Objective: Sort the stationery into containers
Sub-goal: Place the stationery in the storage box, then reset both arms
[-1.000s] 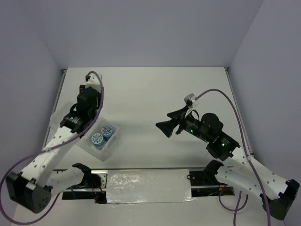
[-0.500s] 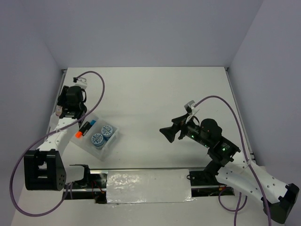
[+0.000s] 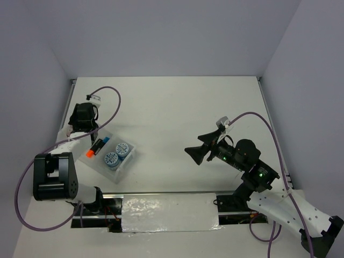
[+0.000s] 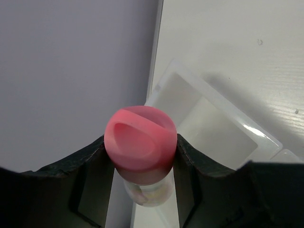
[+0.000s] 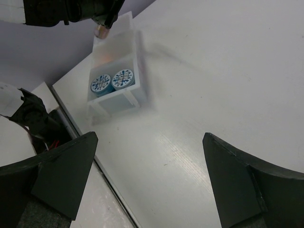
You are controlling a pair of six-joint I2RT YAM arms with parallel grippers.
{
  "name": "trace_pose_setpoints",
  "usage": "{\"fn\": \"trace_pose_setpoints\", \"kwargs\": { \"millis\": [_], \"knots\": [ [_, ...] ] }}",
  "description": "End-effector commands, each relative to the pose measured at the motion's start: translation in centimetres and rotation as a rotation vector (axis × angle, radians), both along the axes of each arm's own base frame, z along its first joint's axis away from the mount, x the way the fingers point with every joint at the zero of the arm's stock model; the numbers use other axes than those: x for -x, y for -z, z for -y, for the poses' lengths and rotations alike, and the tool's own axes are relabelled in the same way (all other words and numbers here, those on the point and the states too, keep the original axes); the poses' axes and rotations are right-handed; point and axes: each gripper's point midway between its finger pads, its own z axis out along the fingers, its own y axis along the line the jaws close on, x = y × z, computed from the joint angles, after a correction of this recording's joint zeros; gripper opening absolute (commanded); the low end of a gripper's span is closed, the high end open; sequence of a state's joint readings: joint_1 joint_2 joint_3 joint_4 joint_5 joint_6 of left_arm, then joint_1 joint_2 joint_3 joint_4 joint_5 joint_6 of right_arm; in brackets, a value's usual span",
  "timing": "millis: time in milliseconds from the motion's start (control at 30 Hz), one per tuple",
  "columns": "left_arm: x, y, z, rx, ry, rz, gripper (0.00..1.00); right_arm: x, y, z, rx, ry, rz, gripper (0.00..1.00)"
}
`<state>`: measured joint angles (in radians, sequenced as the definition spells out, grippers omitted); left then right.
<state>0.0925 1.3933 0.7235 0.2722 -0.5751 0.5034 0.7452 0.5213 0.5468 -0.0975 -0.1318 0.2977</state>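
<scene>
My left gripper (image 4: 140,164) is shut on the pink-topped stick (image 4: 140,142), held upright over the end compartment of the translucent containers (image 4: 223,130) by the left wall. From above, the left gripper (image 3: 75,130) sits at the far-left end of the containers (image 3: 132,156). The middle compartment holds a marker with an orange cap (image 3: 91,152) and one with a blue cap (image 3: 106,140). Two blue patterned rolls (image 3: 122,149) (image 3: 110,158) fill the nearest compartment. My right gripper (image 3: 193,152) hovers open and empty over the table's right half; its wrist view shows the rolls (image 5: 111,81).
The grey left wall (image 4: 71,71) stands right beside the containers and my left gripper. A metal rail (image 3: 166,194) with a foil-covered plate runs along the near edge. A purple cable (image 3: 107,94) loops above the left wrist.
My left arm has drawn back from over the containers to their far-left end, uncovering the two markers. The right arm has shifted slightly right and toward the near edge, jaws still wide.
</scene>
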Motion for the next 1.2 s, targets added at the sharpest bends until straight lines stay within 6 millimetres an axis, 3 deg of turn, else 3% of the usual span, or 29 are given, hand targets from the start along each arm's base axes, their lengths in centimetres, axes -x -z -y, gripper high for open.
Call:
{"fn": "trace_pose_setpoints", "kwargs": {
  "millis": [0, 167, 333, 367, 400, 567, 733, 833, 933, 1033, 1133, 1167],
  "knots": [
    [-1.1, -1.5, -0.8, -0.020, -0.010, 0.096, 0.34, 0.0, -0.3, -0.2, -0.015, -0.013, 0.022, 1.00],
    [-0.4, -0.4, -1.5, -0.025, -0.063, 0.092, 0.56, 0.0, -0.3, -0.3, -0.011, -0.018, 0.022, 1.00],
    [0.5, -1.0, -2.3, -0.017, -0.109, 0.145, 0.74, 0.1, -0.3, -0.4, -0.014, -0.027, 0.026, 1.00],
    [0.7, -1.1, -2.5, -0.011, -0.114, 0.146, 0.85, 0.1, -0.3, -0.4, -0.014, -0.029, 0.026, 1.00],
    [0.5, -1.2, -2.4, -0.001, -0.102, 0.151, 0.89, 0.1, -0.3, -0.5, -0.013, -0.030, 0.025, 1.00],
    [0.7, -2.8, -2.4, 0.022, -0.111, 0.206, 0.88, 0.1, -0.2, -0.4, -0.016, -0.025, 0.024, 1.00],
    [-0.5, -7.4, -1.7, 0.052, -0.053, 0.308, 0.90, -0.1, -0.2, -0.5, -0.012, -0.022, 0.022, 1.00],
    [-0.9, -7.0, -1.7, 0.090, -0.064, 0.292, 0.90, -0.3, 0.1, -0.6, -0.003, -0.019, 0.015, 1.00],
    [-0.2, -6.2, -2.1, 0.110, -0.106, 0.314, 1.00, -0.3, 0.2, -0.6, -0.002, -0.019, 0.014, 1.00],
    [0.6, -6.8, -2.3, 0.159, -0.134, 0.385, 0.99, -0.4, 0.3, -0.6, 0.002, -0.017, 0.014, 1.00],
    [1.9, -9.1, -2.7, 0.210, -0.215, 0.482, 0.99, -0.7, 0.5, -0.6, 0.012, -0.006, 0.007, 1.00],
    [1.9, -10.7, -2.5, 0.231, -0.215, 0.520, 0.99, -0.9, 0.6, -0.5, 0.012, 0.008, 0.005, 1.00]
  ]
}}
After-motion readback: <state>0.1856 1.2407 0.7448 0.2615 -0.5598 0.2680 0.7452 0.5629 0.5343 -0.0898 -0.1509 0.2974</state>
